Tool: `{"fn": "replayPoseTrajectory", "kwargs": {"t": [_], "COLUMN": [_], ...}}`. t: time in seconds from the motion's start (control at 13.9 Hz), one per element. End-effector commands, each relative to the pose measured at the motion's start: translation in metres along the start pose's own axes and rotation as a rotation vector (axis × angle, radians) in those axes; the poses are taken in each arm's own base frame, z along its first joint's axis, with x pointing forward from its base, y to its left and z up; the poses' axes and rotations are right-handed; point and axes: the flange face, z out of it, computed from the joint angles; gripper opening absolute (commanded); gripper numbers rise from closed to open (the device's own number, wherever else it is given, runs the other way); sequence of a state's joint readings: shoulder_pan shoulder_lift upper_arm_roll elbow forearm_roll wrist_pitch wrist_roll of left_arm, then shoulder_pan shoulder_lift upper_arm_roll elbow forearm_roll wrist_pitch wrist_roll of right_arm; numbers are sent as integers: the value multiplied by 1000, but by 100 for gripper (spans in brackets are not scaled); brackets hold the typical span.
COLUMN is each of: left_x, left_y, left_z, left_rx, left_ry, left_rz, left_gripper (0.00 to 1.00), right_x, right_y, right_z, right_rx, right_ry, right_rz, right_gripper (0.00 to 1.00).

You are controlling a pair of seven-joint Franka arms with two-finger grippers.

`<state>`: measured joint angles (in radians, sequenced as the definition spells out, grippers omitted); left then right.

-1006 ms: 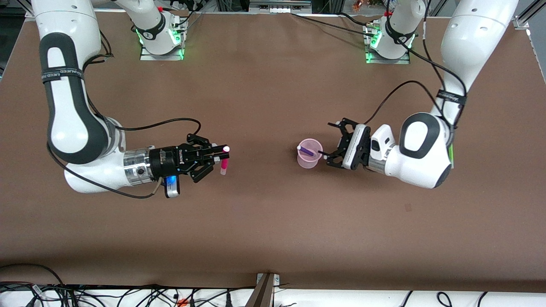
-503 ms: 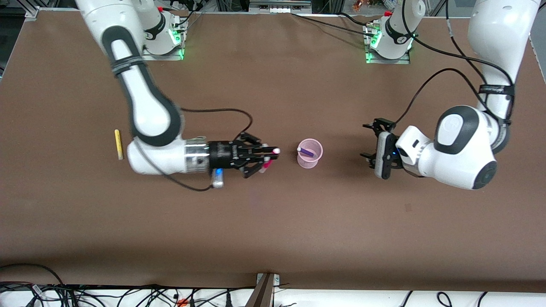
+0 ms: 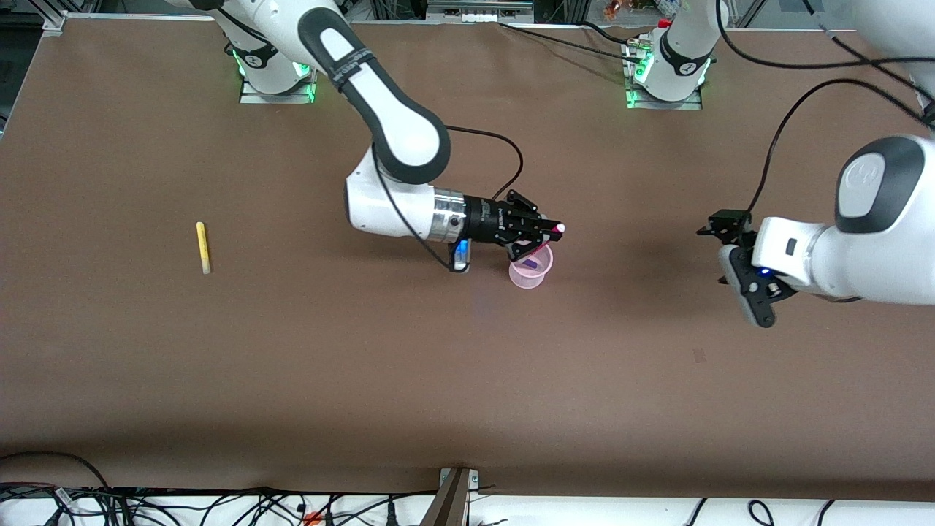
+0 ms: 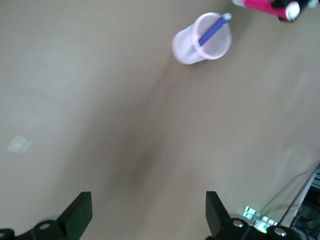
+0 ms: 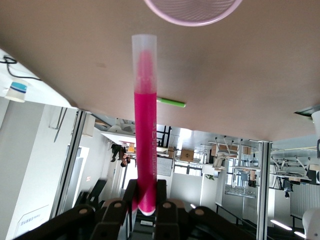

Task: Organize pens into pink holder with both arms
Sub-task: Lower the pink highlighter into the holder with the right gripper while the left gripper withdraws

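Right hand (image 3: 544, 235) pinching magenta pen (image 5: 144, 125) by its end, over pink holder (image 3: 530, 274), tip aimed at rim for drop. Left hand (image 4: 145, 220) spread, empty, waiting clear. Purple pen (image 4: 210, 31) already inside.

White arms (image 3: 398, 212) with black joint bands, trailing black cables (image 3: 785, 124).

Pink holder (image 3: 529, 272): you see only part of its rim from the front, since the right gripper (image 3: 549, 232) covers the rest; the right wrist view's edge cuts it off.
Purple-blue pen (image 4: 210, 31): its lower end blurs inside the holder's wall.
Magenta pen (image 5: 144, 125): the left wrist view's edge cuts it; from the front only its pale tip and some of its magenta body show.
Left gripper (image 4: 145, 212): you see just its two fingertips, spread wide.
Green pen (image 5: 170, 102): small, only one side shows.
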<state>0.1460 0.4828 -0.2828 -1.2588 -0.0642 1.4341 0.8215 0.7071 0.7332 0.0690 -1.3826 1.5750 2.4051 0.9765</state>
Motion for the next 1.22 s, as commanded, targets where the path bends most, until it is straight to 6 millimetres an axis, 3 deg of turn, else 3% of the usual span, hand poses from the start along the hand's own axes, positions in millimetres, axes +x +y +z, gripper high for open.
{"fn": "replayPoseTrajectory", "kwargs": {"t": [0.0,0.22,0.43,0.65,0.72,1.15], "left_x": [-17,-40,-72,-85,-96,-103], "left_y": [30,76,98,122,125,122], "left_z": [-37,-52,-54,-53,-55,-66], "left_rx": [117,184,293,372,373,359], "left_ry": [-43,-36,112,272,277,276], "left_rz": [-149,-420,-642,-832,-867,-872], "left_gripper": [100,100,100,100,100,100], "right_x": [10,34,41,55,60,77], "right_y": [8,27,25,22,21,18], "right_z": [13,37,44,50,53,56], "right_rx": [4,-8,-2,-1,-1,0], "right_ry": [13,60,64,67,68,79], "right_rz": [7,9,-5,-20,-26,-47], "right_gripper": [0,0,0,0,0,1]}}
